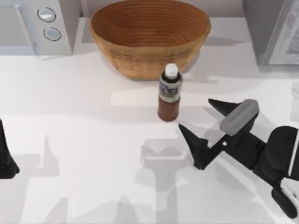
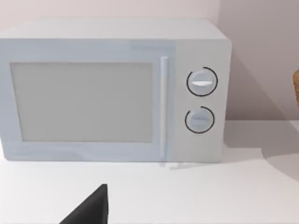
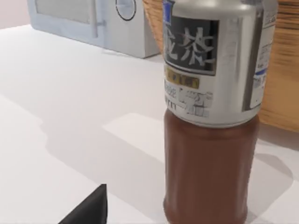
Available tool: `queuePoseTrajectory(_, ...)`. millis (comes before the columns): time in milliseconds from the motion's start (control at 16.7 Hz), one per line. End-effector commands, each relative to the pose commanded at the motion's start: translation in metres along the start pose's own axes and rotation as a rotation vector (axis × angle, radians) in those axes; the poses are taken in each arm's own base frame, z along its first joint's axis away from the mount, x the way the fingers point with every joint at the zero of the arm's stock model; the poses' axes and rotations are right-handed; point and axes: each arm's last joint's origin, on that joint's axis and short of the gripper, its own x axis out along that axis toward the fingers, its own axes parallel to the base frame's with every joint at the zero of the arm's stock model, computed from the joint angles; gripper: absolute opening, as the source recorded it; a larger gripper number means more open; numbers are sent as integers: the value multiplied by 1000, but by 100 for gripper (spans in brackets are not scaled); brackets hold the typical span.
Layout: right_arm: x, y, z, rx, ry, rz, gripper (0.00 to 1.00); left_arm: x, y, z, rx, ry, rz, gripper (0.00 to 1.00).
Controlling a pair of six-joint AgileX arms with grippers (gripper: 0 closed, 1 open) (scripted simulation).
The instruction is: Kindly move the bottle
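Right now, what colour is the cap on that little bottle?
White. The bottle stands upright before the woven bowl; the top view shows its cap best.

A rendered kitchen scene, by the look of it: a white microwave (image 2: 112,91) with two round dials stands at the desk's (image 1: 84,140) eleven o'clock against a plain pale wall, a woven bowl (image 1: 149,37) sits at twelve, and a grey appliance (image 1: 273,30) occupies one o'clock on the bare white surface.
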Motion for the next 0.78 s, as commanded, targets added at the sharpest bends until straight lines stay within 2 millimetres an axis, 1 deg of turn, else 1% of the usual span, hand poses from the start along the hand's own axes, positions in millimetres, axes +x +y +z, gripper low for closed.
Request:
queuePoseTrajectory(120,3,0,3,-7,-18,1,100,0,0,0,0,0,0,100)
queuePoseTrajectory(300,16,-2,9,-20,-54,5,100,0,0,0,0,0,0,100)
queuePoseTrajectory(480,32,-2,10,-20,-57,5,100,0,0,0,0,0,0,100)
queuePoseTrajectory(780,64,-2,12,-19,-55,5,100,0,0,0,0,0,0,100)
